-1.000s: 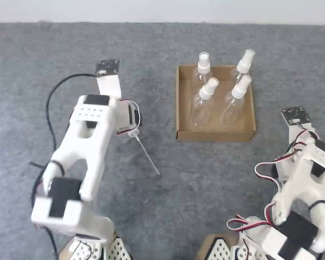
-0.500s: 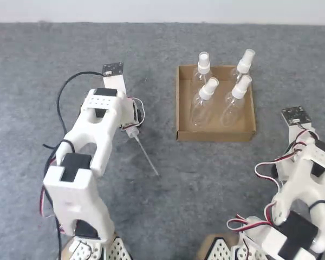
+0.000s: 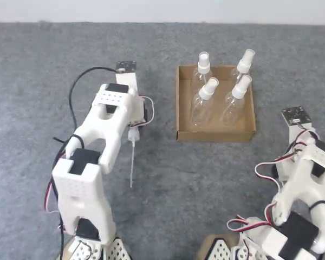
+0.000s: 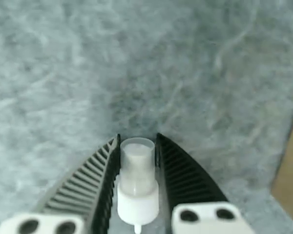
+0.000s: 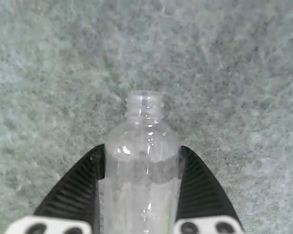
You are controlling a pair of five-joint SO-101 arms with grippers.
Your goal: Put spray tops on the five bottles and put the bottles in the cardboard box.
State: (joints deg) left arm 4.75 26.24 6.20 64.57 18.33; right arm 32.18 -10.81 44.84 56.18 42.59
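4 capped bottles (image 3: 201, 103) sit in the cardboard box (image 3: 215, 135), so 1 is left to cap and box. Just outside the box's left wall, the left gripper (image 4: 138, 141) is clenched on a spray top (image 4: 136, 180). Off the box's near right corner, the right gripper (image 5: 141, 152) grasps the uncapped 5th bottle (image 5: 142, 170).

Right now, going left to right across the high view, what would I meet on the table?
Left arm holding a spray top → cardboard box with four capped bottles → right arm.
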